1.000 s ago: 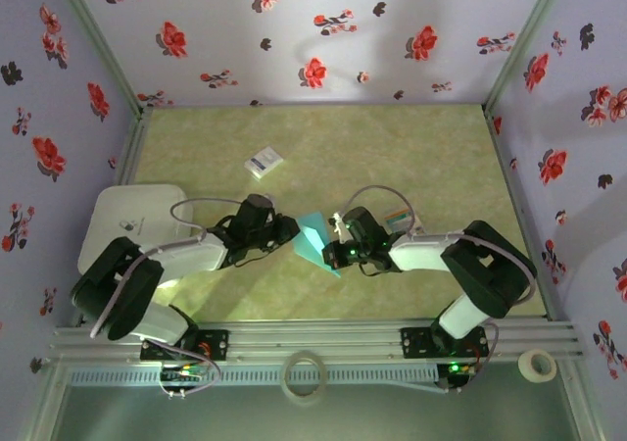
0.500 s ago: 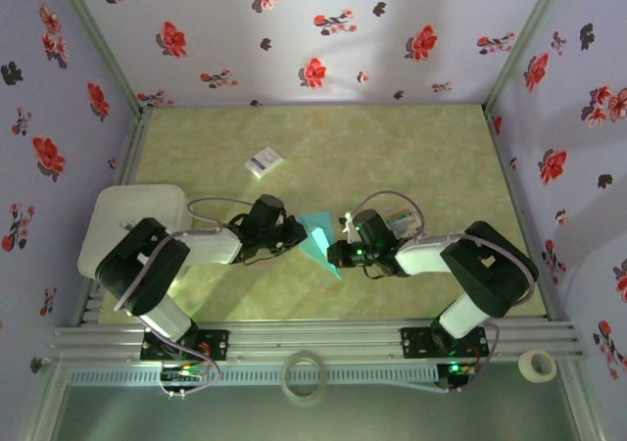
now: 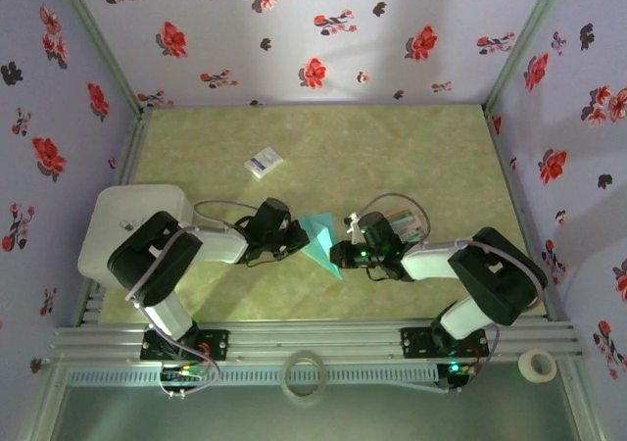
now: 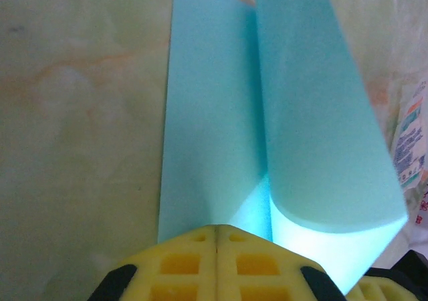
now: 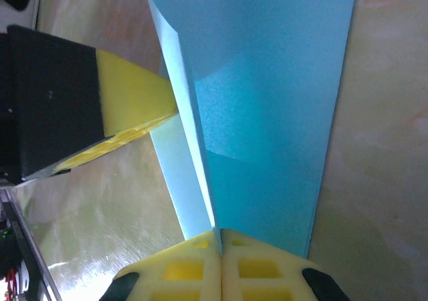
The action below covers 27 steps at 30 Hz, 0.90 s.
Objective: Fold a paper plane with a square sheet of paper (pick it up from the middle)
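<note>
While the left claw presses down on the teal paper, the right claw clamps its opposite edge. It's curled over, around the middle of the table.

Black-and-white arms, looping grey cables, green status lights, yellow grid-moulded finger pads backed in black

You have no text here that you can actually read. The multicoloured printed card at the right edge of the left wrist view carries lines of fine print, too blurred to make out. The small white card, toward the far left corner of the table, bears a dark mark too small to read.
</note>
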Available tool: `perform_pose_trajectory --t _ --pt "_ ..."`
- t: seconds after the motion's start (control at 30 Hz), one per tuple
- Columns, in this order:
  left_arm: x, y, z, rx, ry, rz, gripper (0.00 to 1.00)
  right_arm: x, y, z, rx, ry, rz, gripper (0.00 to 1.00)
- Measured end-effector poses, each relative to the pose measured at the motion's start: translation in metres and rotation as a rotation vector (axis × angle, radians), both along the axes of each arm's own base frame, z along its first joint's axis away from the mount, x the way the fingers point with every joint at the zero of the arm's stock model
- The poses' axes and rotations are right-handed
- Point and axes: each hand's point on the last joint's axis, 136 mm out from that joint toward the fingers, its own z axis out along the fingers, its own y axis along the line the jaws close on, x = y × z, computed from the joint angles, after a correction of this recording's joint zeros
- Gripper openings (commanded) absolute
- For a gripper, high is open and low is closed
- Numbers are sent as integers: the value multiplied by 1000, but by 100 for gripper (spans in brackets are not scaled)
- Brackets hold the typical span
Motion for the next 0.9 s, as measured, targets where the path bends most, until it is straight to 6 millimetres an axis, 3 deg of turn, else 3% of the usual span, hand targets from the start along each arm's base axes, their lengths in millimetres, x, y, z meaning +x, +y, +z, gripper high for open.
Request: perform_pose_trajectory --t 0.9 --pt "-3 -1 -1 -1 0 -4 2 4 -8 -4 36 44 -71 8"
